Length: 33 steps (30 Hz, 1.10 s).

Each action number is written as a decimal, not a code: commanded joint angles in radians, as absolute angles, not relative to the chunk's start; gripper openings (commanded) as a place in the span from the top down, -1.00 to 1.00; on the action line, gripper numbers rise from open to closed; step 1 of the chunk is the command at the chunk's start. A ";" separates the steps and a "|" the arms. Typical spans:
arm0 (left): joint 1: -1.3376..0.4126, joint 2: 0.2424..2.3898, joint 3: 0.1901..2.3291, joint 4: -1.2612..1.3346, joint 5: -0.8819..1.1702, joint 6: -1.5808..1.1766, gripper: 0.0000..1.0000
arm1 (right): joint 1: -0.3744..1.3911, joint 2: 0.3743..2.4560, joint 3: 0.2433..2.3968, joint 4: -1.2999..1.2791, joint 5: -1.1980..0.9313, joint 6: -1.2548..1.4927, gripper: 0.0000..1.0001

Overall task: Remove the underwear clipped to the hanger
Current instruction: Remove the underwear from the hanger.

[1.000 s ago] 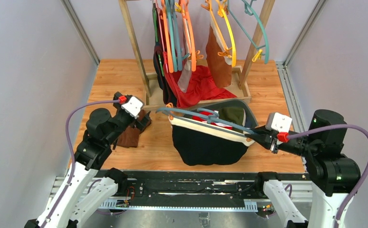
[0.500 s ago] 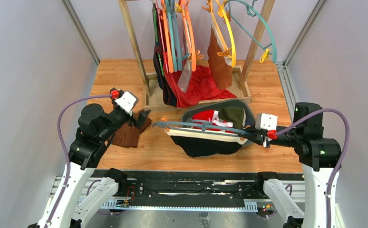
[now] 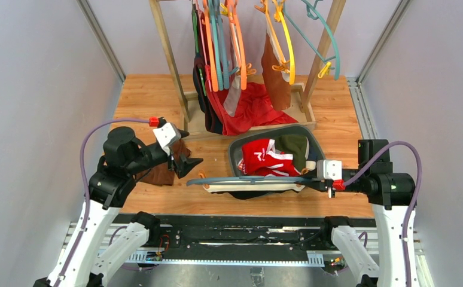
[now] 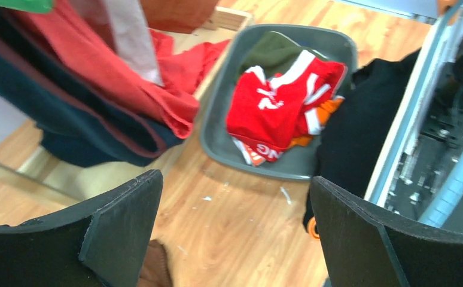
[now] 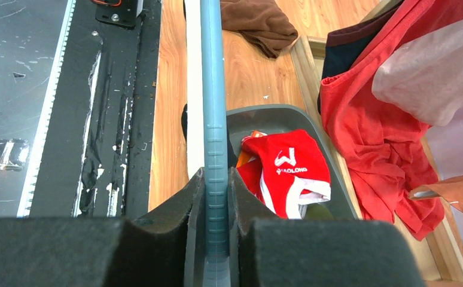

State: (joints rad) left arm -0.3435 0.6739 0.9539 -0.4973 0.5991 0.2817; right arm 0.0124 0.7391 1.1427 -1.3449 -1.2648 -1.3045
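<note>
A teal hanger [image 3: 253, 179] lies level over the table's near edge, and my right gripper [image 3: 320, 182] is shut on its right end. In the right wrist view the fingers [image 5: 217, 197] pinch the hanger bar [image 5: 212, 89]. Black underwear [image 3: 247, 194] with a cream waistband [image 3: 259, 187] is clipped under the hanger, and an orange clip [image 3: 202, 176] shows at its left end. My left gripper [image 3: 187, 162] stands open just behind that end, with nothing between its jaws [image 4: 235, 185]. The left wrist view shows the black underwear [image 4: 361, 119] at the right.
A grey bin [image 3: 314, 136] behind the hanger holds red briefs with white trim [image 3: 262, 156] and an olive cloth [image 3: 294, 146]. A brown cloth [image 3: 160, 173] lies under my left arm. The wooden rack [image 3: 169, 54] at the back carries coloured hangers, a red cloth [image 3: 253, 107] and a brown garment [image 3: 274, 78].
My right gripper has lowered the hanger and drawn it toward the near edge, so the black underwear now hangs flatter. My left gripper has swung right toward the hanger's left end.
</note>
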 commanded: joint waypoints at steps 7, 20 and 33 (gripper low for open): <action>-0.337 0.787 1.022 -0.651 0.830 0.199 -0.98 | 0.023 0.699 1.103 -1.328 -1.342 -1.321 0.99; -0.337 0.795 1.032 -0.714 0.858 0.160 -0.96 | 0.024 0.717 1.160 -1.304 -1.374 -1.230 0.99; -0.328 0.833 1.074 -0.713 0.892 0.099 -0.96 | 0.038 0.711 1.203 -1.174 -1.251 -1.022 0.99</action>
